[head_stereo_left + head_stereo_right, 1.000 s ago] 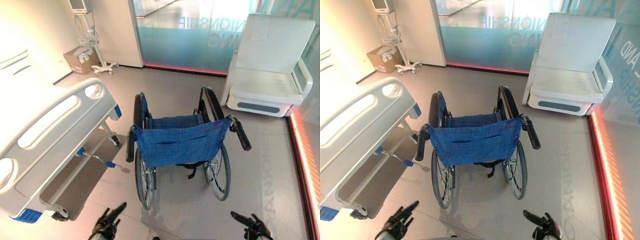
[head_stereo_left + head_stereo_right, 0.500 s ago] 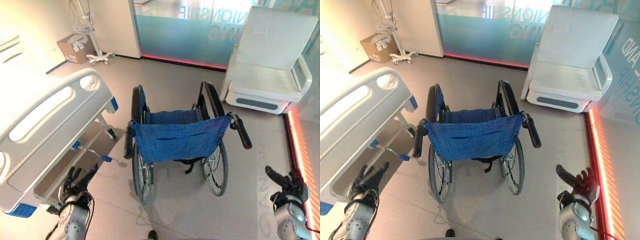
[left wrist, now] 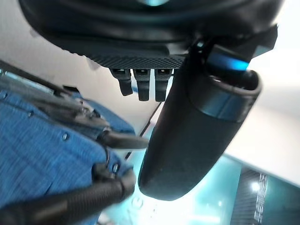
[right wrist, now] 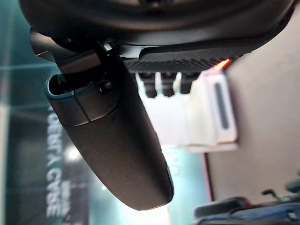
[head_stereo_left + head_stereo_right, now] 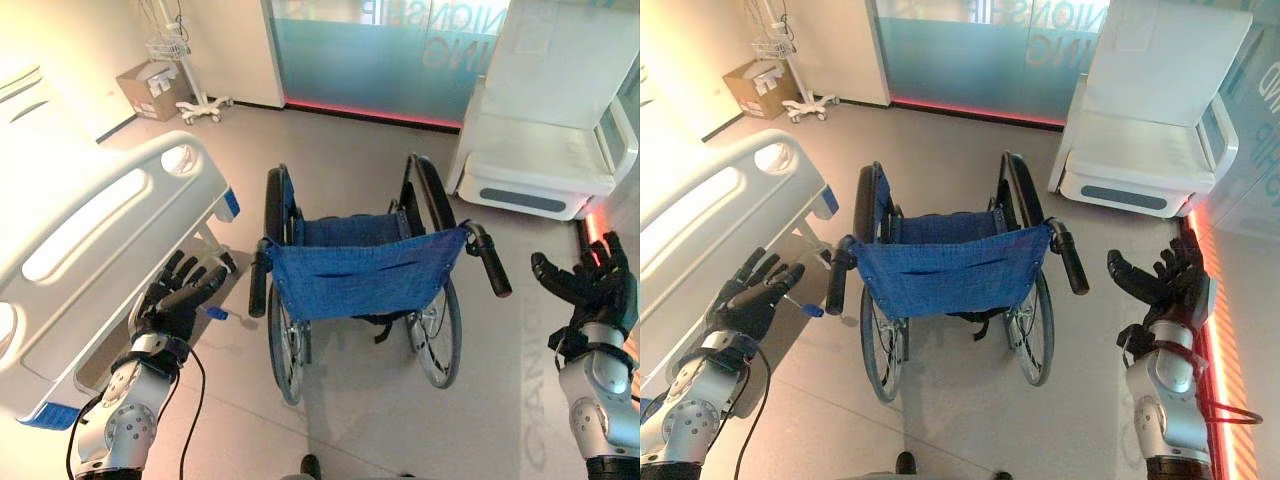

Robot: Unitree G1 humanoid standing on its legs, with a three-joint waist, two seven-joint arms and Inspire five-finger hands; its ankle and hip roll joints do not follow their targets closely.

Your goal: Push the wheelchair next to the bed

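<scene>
Wheelchair [image 5: 360,275] on floor, back toward robot, bed [image 5: 90,250] just beside on left. Left hand [image 5: 180,300] and right hand [image 5: 590,285] raised either side, fingers spread, clear of push handles.

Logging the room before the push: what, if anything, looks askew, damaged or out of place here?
Nothing stands out. The wheelchair stands upright on its wheels beside the bed, seat empty, both push handles free. Left hand and right hand hover open, clear of it.

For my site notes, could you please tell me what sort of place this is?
Probably a hospital or care room: a bed with side rails, a wheelchair, and a white recliner by a glass wall.
</scene>
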